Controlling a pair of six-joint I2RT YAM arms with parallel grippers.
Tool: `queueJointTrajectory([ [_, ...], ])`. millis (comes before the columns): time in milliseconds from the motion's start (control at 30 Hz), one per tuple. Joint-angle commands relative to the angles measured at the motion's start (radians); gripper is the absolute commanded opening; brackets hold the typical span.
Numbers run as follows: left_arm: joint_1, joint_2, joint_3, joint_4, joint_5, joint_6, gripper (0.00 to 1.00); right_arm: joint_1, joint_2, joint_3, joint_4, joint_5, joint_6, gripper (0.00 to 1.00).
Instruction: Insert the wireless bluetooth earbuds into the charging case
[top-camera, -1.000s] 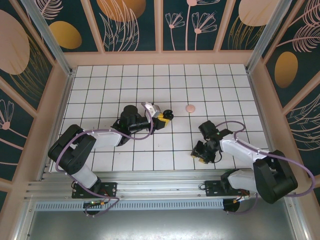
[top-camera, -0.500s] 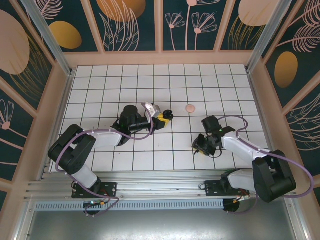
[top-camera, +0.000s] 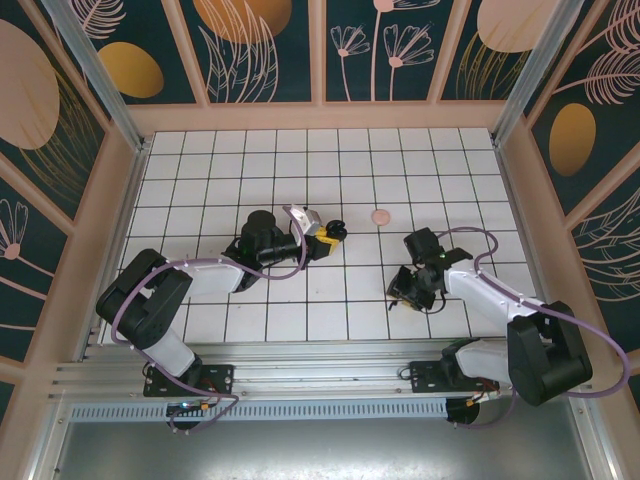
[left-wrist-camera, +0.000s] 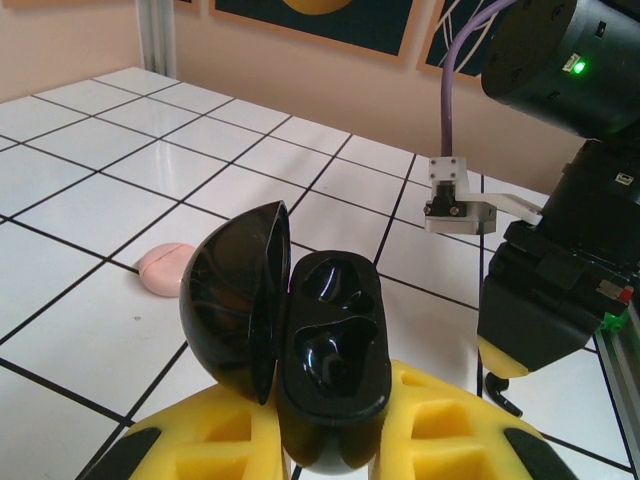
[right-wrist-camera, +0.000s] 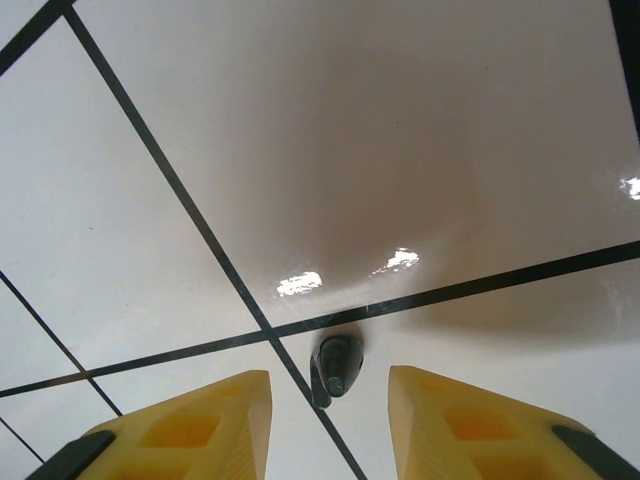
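Note:
My left gripper (left-wrist-camera: 325, 445) (top-camera: 331, 234) is shut on the black charging case (left-wrist-camera: 332, 365), gripping its lower end between yellow fingers. The case stands open, with its lid (left-wrist-camera: 235, 300) swung to the left and two glossy dark wells facing the camera. One black earbud (right-wrist-camera: 335, 364) lies on a white tile beside a crossing of grid lines. My right gripper (right-wrist-camera: 328, 405) (top-camera: 399, 288) is open and low over it, one yellow finger on each side, not touching it. In the left wrist view the same bud (left-wrist-camera: 499, 399) lies under the right gripper's finger (left-wrist-camera: 510, 355).
A pale pink oval object (top-camera: 380, 215) (left-wrist-camera: 165, 270) rests on the tiled floor (top-camera: 440, 170) beyond the left gripper. Pink walls enclose the floor on three sides. The right arm's body (left-wrist-camera: 560, 60) hangs close to the right of the case.
My right gripper has moved a little away from the near edge and risen slightly over the black earbud, its jaws narrowing slightly. The left gripper and case have stayed still.

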Motion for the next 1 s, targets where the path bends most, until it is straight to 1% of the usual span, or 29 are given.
queueJointTrajectory([
  [0,-0.003,-0.007,0.009,0.005,0.002,0.015,0.13,-0.006,0.028,0.012,0.01,0.002,-0.008,0.34],
  [600,-0.003,-0.01,0.009,-0.006,-0.001,0.02,0.13,-0.004,0.092,-0.009,0.066,-0.019,-0.025,0.29],
  [967,-0.003,-0.008,0.007,-0.007,0.0,0.02,0.13,0.01,0.094,-0.009,0.017,-0.003,-0.02,0.28],
])
